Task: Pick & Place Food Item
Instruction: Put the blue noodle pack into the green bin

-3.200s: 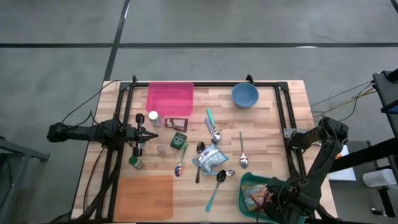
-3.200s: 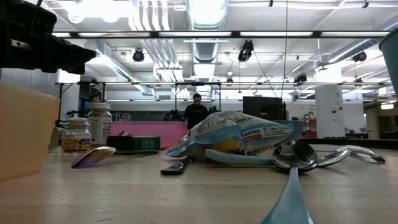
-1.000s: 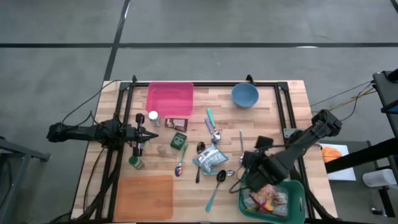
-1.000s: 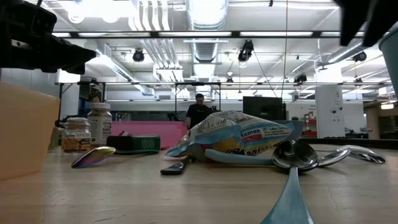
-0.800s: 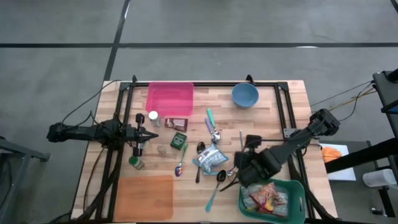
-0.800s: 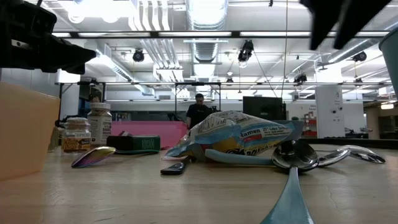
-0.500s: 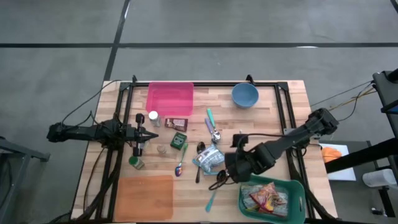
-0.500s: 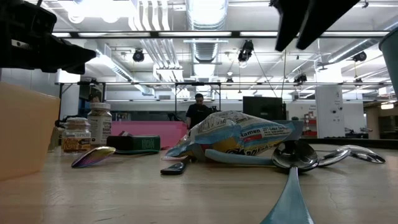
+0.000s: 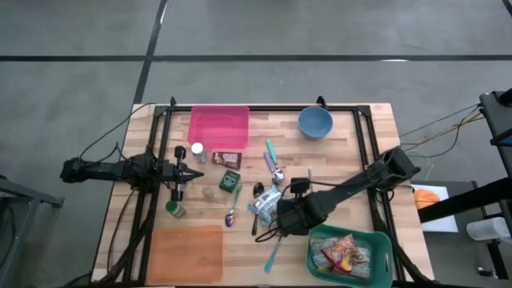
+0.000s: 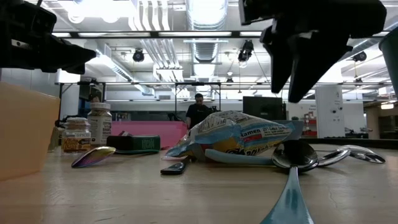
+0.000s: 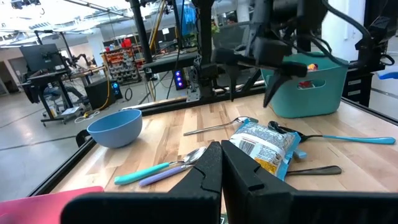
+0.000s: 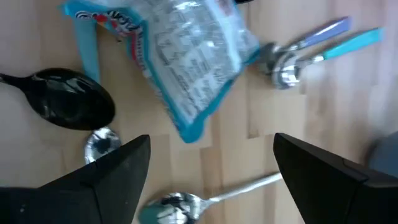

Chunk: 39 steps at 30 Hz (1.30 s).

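Ramen packet (image 9: 270, 205) mid-table, spoons crowding edges; right gripper (image 9: 282, 218) above, jaws apart.

A wooden table (image 9: 336, 152) with a black frame carries a pink tray (image 9: 218, 126) and a blue bowl (image 9: 315, 122) along its far side. An orange board (image 9: 186, 254) and a green bin (image 9: 350, 256) sit at the near corners. Mid-table lie a snack packet (image 9: 266, 204), several spoons (image 9: 232, 208), small jars (image 9: 197, 152) and a green box (image 9: 230, 181).
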{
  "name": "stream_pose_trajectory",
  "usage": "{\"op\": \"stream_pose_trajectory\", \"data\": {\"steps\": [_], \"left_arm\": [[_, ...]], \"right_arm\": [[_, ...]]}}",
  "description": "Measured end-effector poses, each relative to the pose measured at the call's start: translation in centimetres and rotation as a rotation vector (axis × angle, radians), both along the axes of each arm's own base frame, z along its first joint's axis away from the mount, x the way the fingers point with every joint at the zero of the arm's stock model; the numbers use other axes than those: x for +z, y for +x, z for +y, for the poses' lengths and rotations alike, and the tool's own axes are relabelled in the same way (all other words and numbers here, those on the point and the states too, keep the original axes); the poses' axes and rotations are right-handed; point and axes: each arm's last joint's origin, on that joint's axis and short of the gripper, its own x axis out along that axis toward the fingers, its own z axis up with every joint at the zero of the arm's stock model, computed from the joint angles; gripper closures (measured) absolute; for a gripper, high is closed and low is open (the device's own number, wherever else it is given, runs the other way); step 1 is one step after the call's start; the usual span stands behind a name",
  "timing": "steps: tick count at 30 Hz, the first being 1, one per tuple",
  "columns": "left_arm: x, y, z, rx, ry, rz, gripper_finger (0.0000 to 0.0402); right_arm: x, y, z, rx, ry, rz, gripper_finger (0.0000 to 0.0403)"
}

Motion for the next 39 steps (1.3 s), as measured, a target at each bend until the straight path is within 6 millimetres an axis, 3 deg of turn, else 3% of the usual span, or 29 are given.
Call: {"op": "stream_pose_trajectory", "data": {"steps": [15,39], "left_arm": [[0.0,0.0,0.0,0.0,0.0,0.0,0.0401],[0.0,0.0,0.0,0.0,0.0,0.0,0.0401]], "right_arm": [[-2.5,2.8,1.4,-0.042,0.021,0.137,0.0066],[-4.4,4.0,-2.1,-0.062,0.089,0.172,0.0066]]}}
